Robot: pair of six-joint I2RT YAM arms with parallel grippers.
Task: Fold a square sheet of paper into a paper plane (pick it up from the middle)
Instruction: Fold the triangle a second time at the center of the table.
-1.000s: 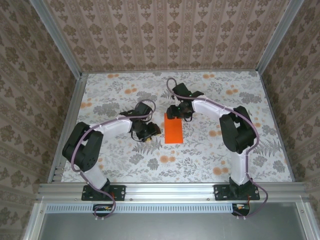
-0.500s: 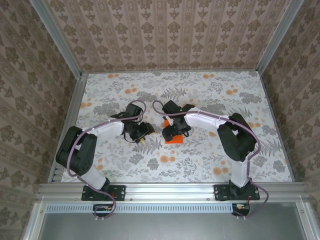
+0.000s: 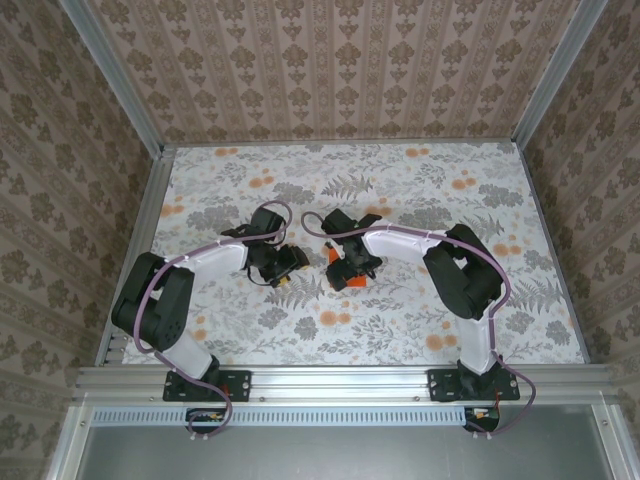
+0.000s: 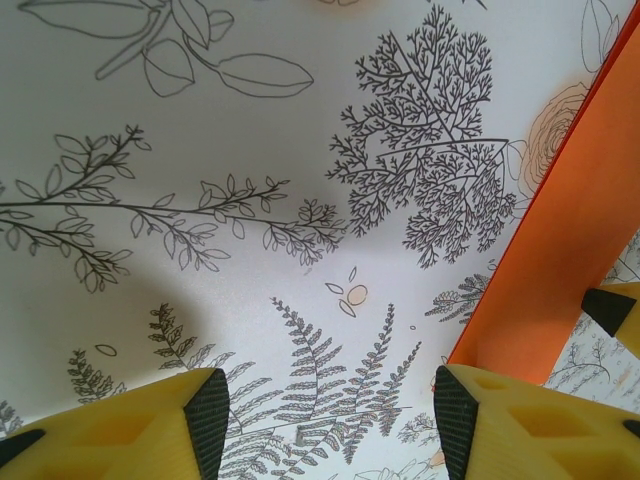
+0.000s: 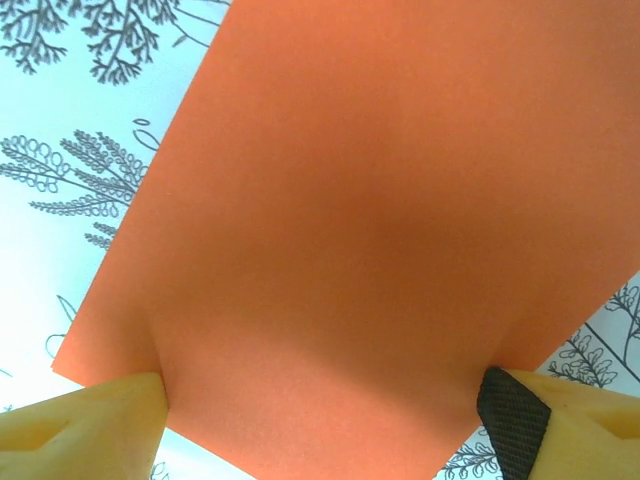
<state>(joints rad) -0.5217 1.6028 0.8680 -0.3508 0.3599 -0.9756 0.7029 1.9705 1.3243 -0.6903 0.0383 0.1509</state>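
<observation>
The tabletop [image 3: 420,190] wears a smooth white covering printed with fine grey ferns, leafy sprigs and small pale-orange blossoms. It is hemmed by brushed aluminium rails [image 3: 140,240] and walls of brown damask wallpaper [image 3: 330,70].

On the left, the black, pale-sleeved left arm [image 3: 200,262] bends inward and brings the left claw [image 3: 285,265] low over the middle of the cloth. In the left wrist view this claw [image 4: 330,420] stands partly open. Its two blocky yellow plastic fingers [image 4: 140,425], each faced with a black pad, are set apart over bare fern print with nothing between them.

Just to their right lies the thin, matte, bright orange sheet of paper [image 4: 560,250], its long straight edge running up across that view. From above, the sheet [image 3: 350,283] sits near the tabletop's centre, mostly covered by the right claw [image 3: 345,265], so its full outline cannot be told. A yellow, black-tipped finger [image 4: 610,310] of that claw shows at the paper's far side.

In the right wrist view the paper [image 5: 350,200] is a flat, even, crisp-edged surface with a soft shadow across it. The right claw [image 5: 320,410] is spread wide. One yellow finger [image 5: 90,420] meets the sheet near its left edge, and the other, with a woven black pad [image 5: 510,410], meets it near its right edge. The sheet is not lifted. The right arm [image 3: 450,255] curves back toward its base.
</observation>
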